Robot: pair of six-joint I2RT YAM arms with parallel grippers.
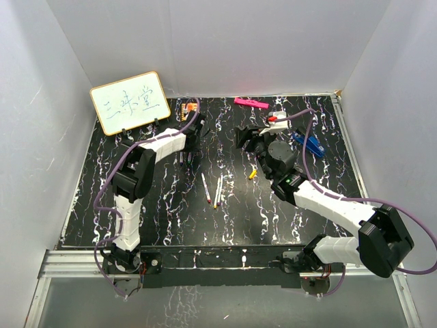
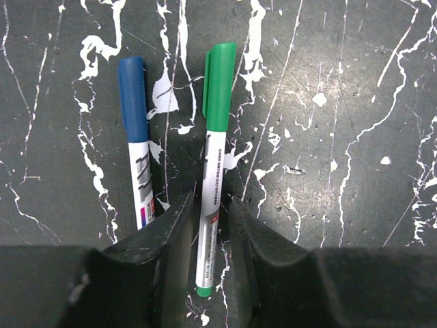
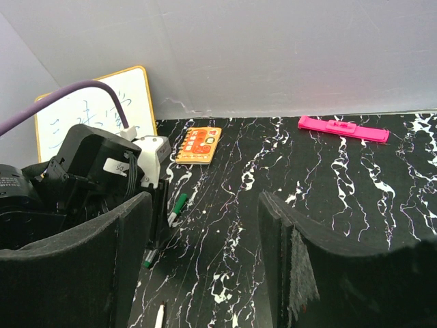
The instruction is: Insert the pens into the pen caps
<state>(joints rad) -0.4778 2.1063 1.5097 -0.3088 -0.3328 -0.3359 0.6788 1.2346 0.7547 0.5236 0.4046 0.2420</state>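
**A:** Why does the left arm sit so low over the black, white-veined bench point(image 1: 171, 222)?

**B:** The left arm's fingers point(image 2: 171, 246) straddle the white barrel of the green-capped marker pen point(image 2: 217, 137), which lies flat on the bench at the back left. A sliver of bench shows on each side of the barrel, so they look released rather than pinching. That spot probably serves to group the finished pens out of the way.

**A:** Finished?

**B:** The green cap is seated fully on its barrel. Just left of it lies a blue-capped marker pen point(image 2: 134, 116), roughly parallel and not touching. Both barrels are white with small print, and the green pen's end plug matches its cap.

**A:** What is left to do?

**B:** Near the middle of the bench, seen from above, lie what look like three thin white loose pens, one alone point(image 1: 205, 187) and two close together point(image 1: 218, 191) just beside it. The lone one shows red at one end. Right of them a small yellow cap point(image 1: 252, 174) lies by itself.

**A:** And the right arm?

**B:** The right arm's fingers point(image 3: 82, 273) stand wide apart with nothing between them, above the bench beyond the yellow cap and facing the left arm. It looks free to take the next piece.
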